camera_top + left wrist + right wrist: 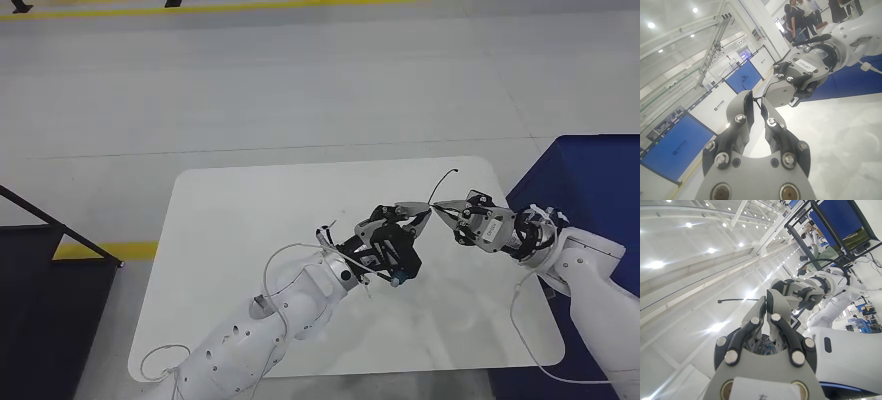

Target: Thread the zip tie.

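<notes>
Both arms are meeting over the right half of the bench (250, 250), nearer its right edge than its left, with their tips almost touching.

- The right gripper (765, 303) is pinching the zip tie (734, 299). Its jaws are pressed together on the strap with no gap showing.
- The strap is running out sideways from the right jaws and ending in the small square head (719, 301), which is hanging free with nothing through it.
- From above, the zip tie (447, 182) is arcing away from the two tips toward the bench's far right corner. It looks lifted off the surface rather than lying on it.
- The left gripper (755, 106) is facing the right one tip to tip. Its jaws are standing parted by a narrow gap.
- A short stretch of strap (757, 103) is crossing that gap at a slant. It seems to be brushing the ribbed pads (748, 108), but it is not clearly being squeezed.

Progress, as a judgement: the tie is picked up and presented between the arms, so the handling stage looks done. The threading itself is not yet started, since no loop is formed and the head is sitting well apart from the end at the left jaws. What is left is taking a firm hold of that end, bending the strap round, and feeding the tip into the head.
</notes>
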Action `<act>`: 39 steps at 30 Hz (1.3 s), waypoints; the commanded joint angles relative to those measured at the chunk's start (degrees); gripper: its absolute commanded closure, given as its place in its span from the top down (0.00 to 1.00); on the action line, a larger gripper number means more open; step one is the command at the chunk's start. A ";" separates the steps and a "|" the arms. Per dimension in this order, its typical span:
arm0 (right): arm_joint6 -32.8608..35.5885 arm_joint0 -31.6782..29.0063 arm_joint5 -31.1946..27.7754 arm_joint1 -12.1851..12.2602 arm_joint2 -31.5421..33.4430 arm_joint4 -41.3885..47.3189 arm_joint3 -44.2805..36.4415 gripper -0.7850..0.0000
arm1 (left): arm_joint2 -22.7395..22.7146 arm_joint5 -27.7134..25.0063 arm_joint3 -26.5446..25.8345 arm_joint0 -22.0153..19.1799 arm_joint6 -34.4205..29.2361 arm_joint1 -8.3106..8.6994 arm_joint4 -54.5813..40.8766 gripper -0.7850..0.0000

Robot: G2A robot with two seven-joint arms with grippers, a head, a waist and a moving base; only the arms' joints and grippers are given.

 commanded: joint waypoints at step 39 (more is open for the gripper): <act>-0.08 -1.09 1.24 -1.32 2.69 -0.83 -0.83 0.00 | -3.59 -3.70 -1.26 3.89 0.13 -1.92 4.64 0.00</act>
